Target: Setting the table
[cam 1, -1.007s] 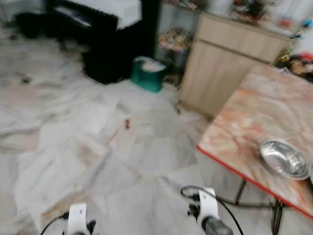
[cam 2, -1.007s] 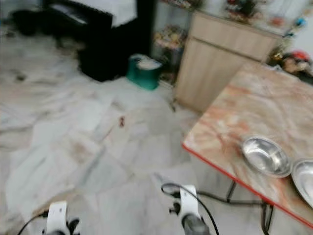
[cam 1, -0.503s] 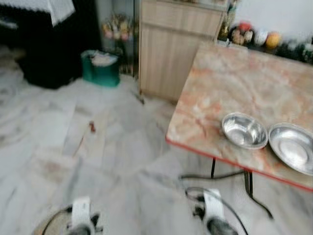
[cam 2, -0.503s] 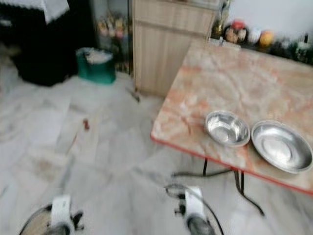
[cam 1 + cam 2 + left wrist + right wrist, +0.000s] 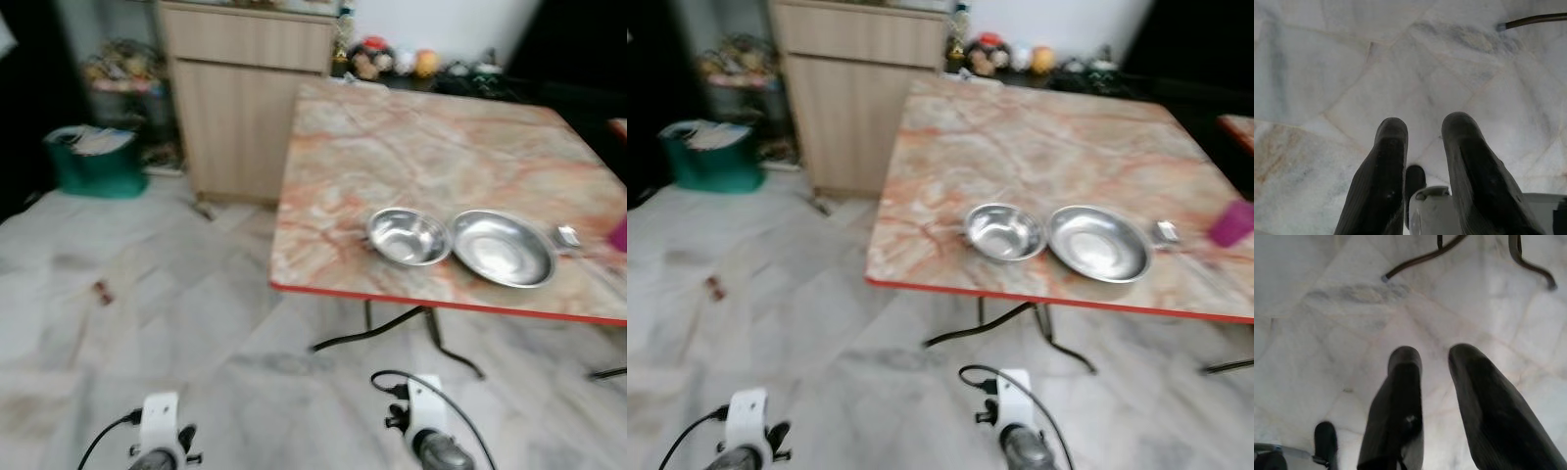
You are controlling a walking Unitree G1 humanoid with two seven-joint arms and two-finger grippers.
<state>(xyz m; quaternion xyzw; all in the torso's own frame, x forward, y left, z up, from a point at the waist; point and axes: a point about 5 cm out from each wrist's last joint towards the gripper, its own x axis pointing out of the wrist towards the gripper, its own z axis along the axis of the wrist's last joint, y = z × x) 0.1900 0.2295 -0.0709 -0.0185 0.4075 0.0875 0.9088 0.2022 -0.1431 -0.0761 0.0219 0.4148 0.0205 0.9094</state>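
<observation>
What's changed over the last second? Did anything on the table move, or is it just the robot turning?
Just the camera: the view has swung toward the table, which now sits right of centre. The small bowl and wide bowl still lie side by side near its front edge. Both arms still hang idle, left gripper and right gripper open over the floor, holding nothing.

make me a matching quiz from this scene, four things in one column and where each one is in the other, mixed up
Things:
1. small steel bowl
2. pink cup
3. green bin
4. toys

Places:
A. on the floor beside the wooden cabinet
B. near the table's right edge
C. on the table, left of the wide steel bowl
D. beyond the table's far edge

Pairs: 1-C, 2-B, 3-A, 4-D
</observation>
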